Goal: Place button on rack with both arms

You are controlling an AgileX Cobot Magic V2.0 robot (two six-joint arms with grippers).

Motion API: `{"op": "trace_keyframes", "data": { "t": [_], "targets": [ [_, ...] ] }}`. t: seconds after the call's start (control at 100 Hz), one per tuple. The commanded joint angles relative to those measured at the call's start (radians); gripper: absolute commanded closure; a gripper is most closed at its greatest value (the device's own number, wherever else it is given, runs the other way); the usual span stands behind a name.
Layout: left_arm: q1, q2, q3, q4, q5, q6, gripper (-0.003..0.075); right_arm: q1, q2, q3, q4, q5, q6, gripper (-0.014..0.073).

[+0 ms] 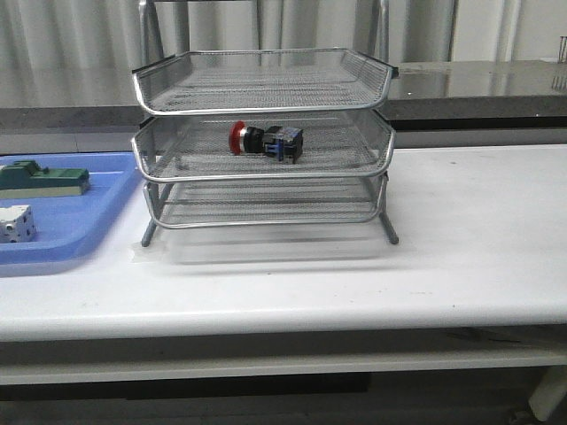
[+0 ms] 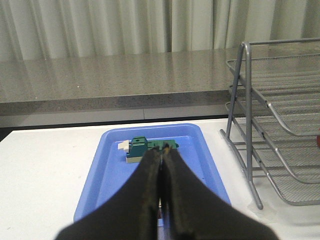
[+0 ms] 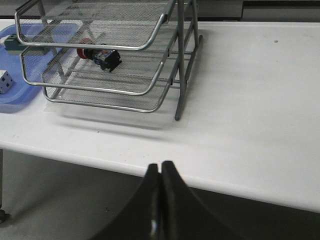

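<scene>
Front view: rack (image 1: 264, 142) standing on white table (image 1: 461, 257), three mesh tiers. Button (image 1: 266, 140) lying on its side in the middle tier, red cap pointing left, block body to the right. Blue tray (image 1: 66, 232) just left of the rack, holding a green block (image 1: 44, 180) and a white cube (image 1: 16, 223) with dark dots. Neither arm visible here.

Left wrist view: left gripper (image 2: 161, 165) with fingers pressed together, nothing between them, hanging above the tray (image 2: 112, 175). Green block (image 2: 145, 147) lying in the tray just past the fingertips. Rack (image 2: 270, 125) off to the side, seen end-on; a sliver of red at the picture's edge, too little to identify.

Right wrist view: right gripper (image 3: 160, 167) closed, fingers touching, holding nothing, well apart from the rack (image 3: 115, 55) and out past the table's (image 3: 250, 90) near edge. Button (image 3: 100, 54) resting in the middle tier, on the mesh, under the top tier. Tray (image 3: 15, 95) and cube (image 3: 4, 81) visible beyond the rack.
</scene>
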Motion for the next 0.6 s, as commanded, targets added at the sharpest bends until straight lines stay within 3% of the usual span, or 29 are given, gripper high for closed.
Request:
{"op": "trace_keyframes", "data": {
  "t": [0.0, 0.26, 0.45, 0.59],
  "targets": [
    [0.003, 0.006, -0.028, -0.013, -0.077, -0.01, 0.0741, -0.007, 0.0, -0.024, 0.003, -0.065, -0.009, 0.0651],
    [0.003, 0.006, -0.028, -0.013, -0.077, -0.01, 0.0741, -0.007, -0.038, 0.048, -0.021, -0.166, 0.016, 0.0651],
    [0.003, 0.006, -0.028, -0.013, -0.077, -0.01, 0.0741, -0.007, -0.167, 0.187, -0.163, -0.329, 0.152, 0.0651],
    [0.003, 0.006, -0.028, -0.013, -0.077, -0.01, 0.0741, -0.007, -0.276, 0.263, -0.227, -0.363, 0.195, 0.0651]
  ]
}}
